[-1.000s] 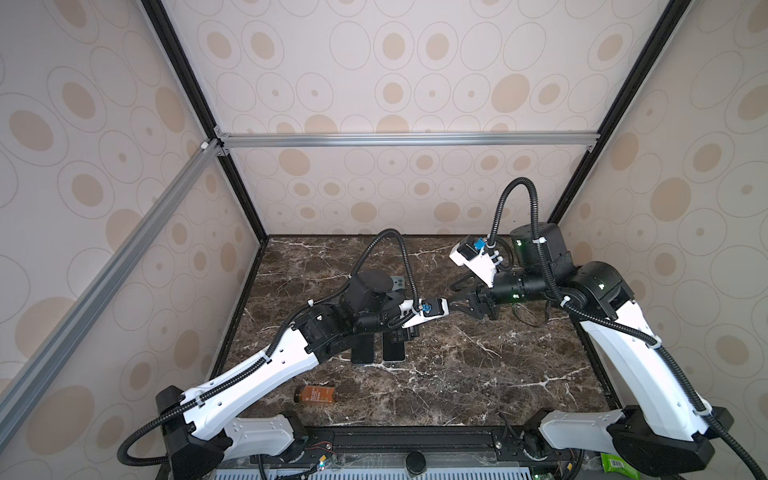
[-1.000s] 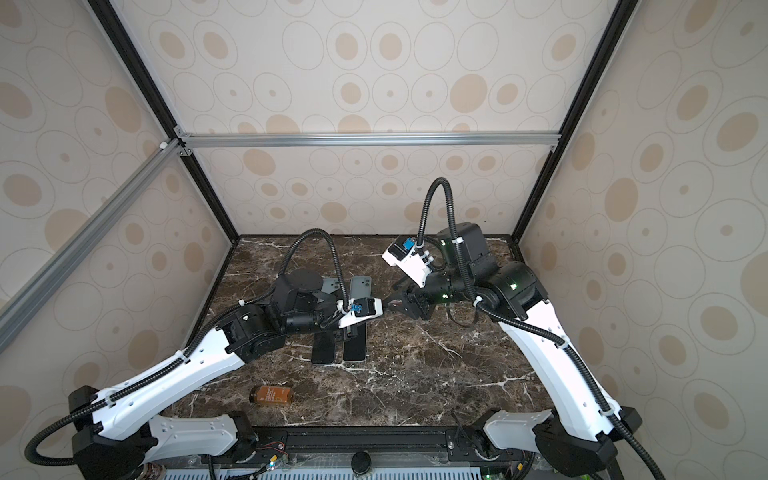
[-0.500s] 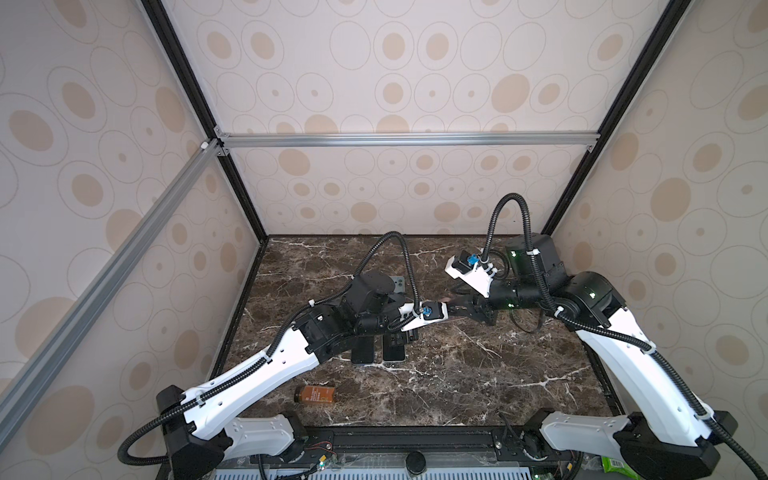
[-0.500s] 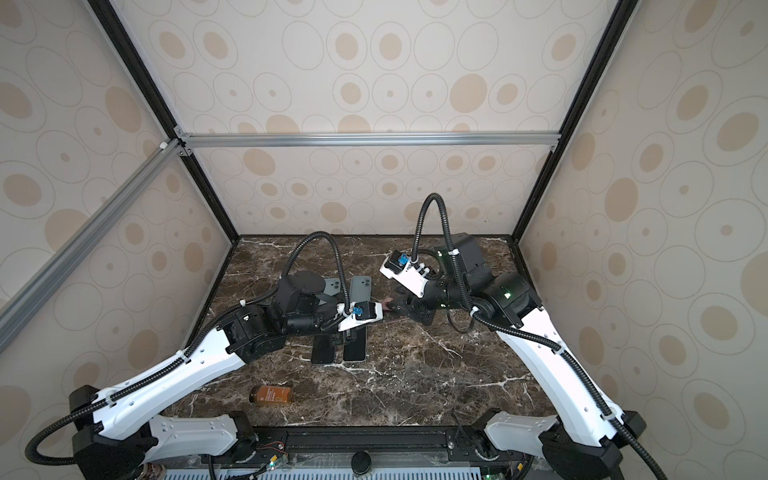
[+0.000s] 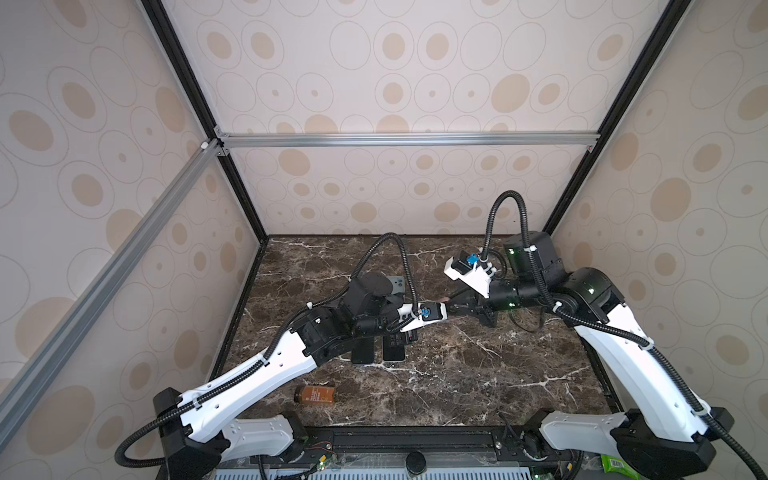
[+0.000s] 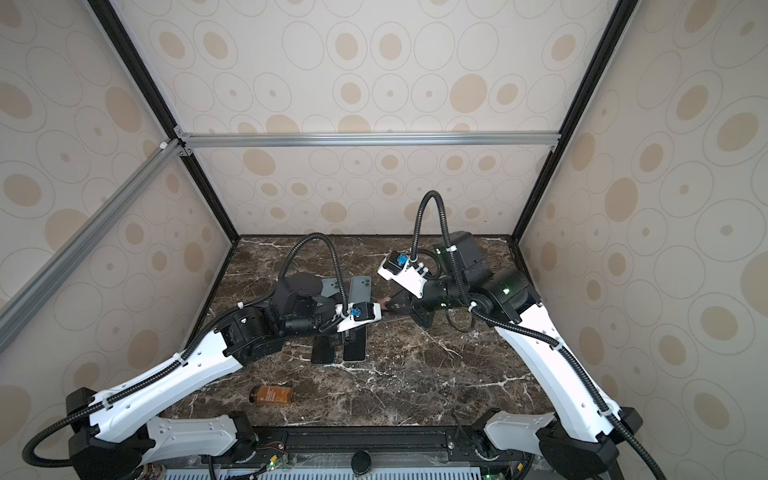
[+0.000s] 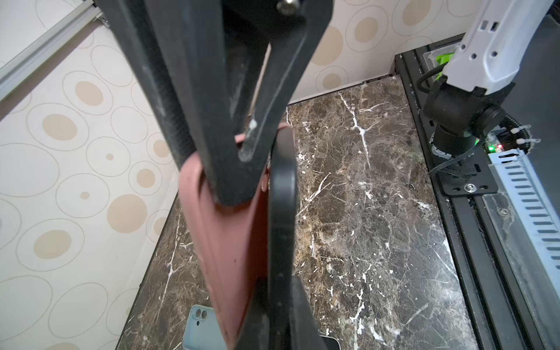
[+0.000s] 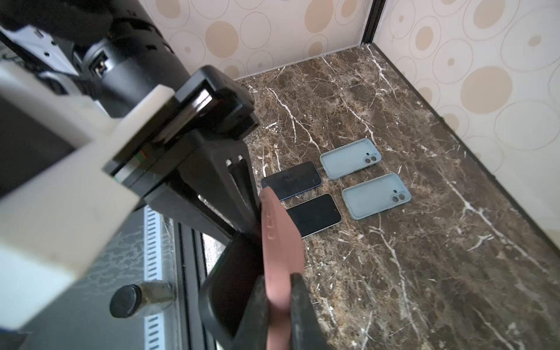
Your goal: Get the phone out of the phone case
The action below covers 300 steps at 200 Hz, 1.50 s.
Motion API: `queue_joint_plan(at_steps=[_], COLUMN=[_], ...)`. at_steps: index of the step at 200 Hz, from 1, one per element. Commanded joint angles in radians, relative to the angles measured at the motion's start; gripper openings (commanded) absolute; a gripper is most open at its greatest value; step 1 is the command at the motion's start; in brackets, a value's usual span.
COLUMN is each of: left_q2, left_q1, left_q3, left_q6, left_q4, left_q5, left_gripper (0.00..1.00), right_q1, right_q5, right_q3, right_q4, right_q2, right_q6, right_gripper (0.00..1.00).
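Over the marble table (image 7: 363, 212), my left tool (image 7: 278, 291) is clamped on the black phone (image 7: 283, 212). My right tool (image 8: 277, 288), facing it, pinches the pink phone case (image 7: 230, 242) alongside. Both lie lengthwise between the tools, so I'd pull them apart.

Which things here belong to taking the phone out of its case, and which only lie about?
Job in hand: pink case, black phone, left pincer, right pincer.
Lying about: two bare phones, two empty blue-grey cases, amber bottle.
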<state>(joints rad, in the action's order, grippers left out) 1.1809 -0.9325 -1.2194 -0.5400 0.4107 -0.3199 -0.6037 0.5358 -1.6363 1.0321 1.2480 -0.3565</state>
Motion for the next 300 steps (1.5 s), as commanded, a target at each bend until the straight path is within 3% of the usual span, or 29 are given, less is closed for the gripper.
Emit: queue_joint_plan(at_steps=[1, 41, 69, 79, 114, 143, 167, 199, 219, 246, 272, 300], left_q2=[-0.051, -0.098, -0.143, -0.156, -0.114, -0.033, 0.014, 0.097, 0.108, 0.171, 0.26, 0.316], left_q1=[-0.005, -0.005, -0.001, 0.001, 0.005, 0.004, 0.005, 0.005, 0.01, 0.049, 0.091, 0.121], left_q3=[-0.011, 0.073, 0.152, 0.185, 0.229, 0.216, 0.218, 0.138, 0.162, 0.161, 0.1, 0.125], left_q6=[0.007, 0.086, 0.166, 0.219, 0.486, 0.702, 0.889, 1.02, 1.12, 1.222, 1.208, 1.24], left_q4=[-0.172, -0.272, -0.361, -0.404, -0.439, -0.403, -0.381, -0.148, -0.154, -0.21, -0.224, -0.313], left_q5=[-0.027, -0.166, -0.179, -0.157, 0.071, 0.129, 0.179, 0.341, 0.377, 0.287, 0.167, 0.122], left_gripper=[0.0, 0.0, 0.0, 0.0, 0.0, 0.0, 0.0, 0.0, 0.0, 0.0, 0.0, 0.0], right_q1=[0.013, 0.165, 0.196, 0.196, 0.198, 0.199, 0.199, 0.198, 0.199, 0.198, 0.205, 0.235], right_q5=[0.038, 0.107, 0.022, -0.042, -0.327, -0.542, -0.6, -0.623, -0.629, -0.634, -0.62, -0.611], right_q3=[-0.004, 0.021, 0.096, 0.144, 0.375, 0.511, 0.571, 0.628, 0.696, 0.791, 0.849, 0.865], right_q4=[0.024, -0.116, -0.223, -0.264, -0.36, -0.37, -0.357, -0.373, -0.443, -0.552, -0.621, -0.616], right_q2=[0.026, 0.076, 0.034, 0.001, -0.146, -0.219, -0.237, -0.274, -0.311, -0.375, -0.427, -0.45], right_q6=[0.121, 0.378, 0.474, 0.495, 0.597, 0.689, 0.724, 0.781, 0.789, 0.749, 0.693, 0.703], right_gripper=[0.04, 0.0, 0.0, 0.0, 0.0, 0.0, 0.0, 0.0, 0.0, 0.0, 0.0, 0.0])
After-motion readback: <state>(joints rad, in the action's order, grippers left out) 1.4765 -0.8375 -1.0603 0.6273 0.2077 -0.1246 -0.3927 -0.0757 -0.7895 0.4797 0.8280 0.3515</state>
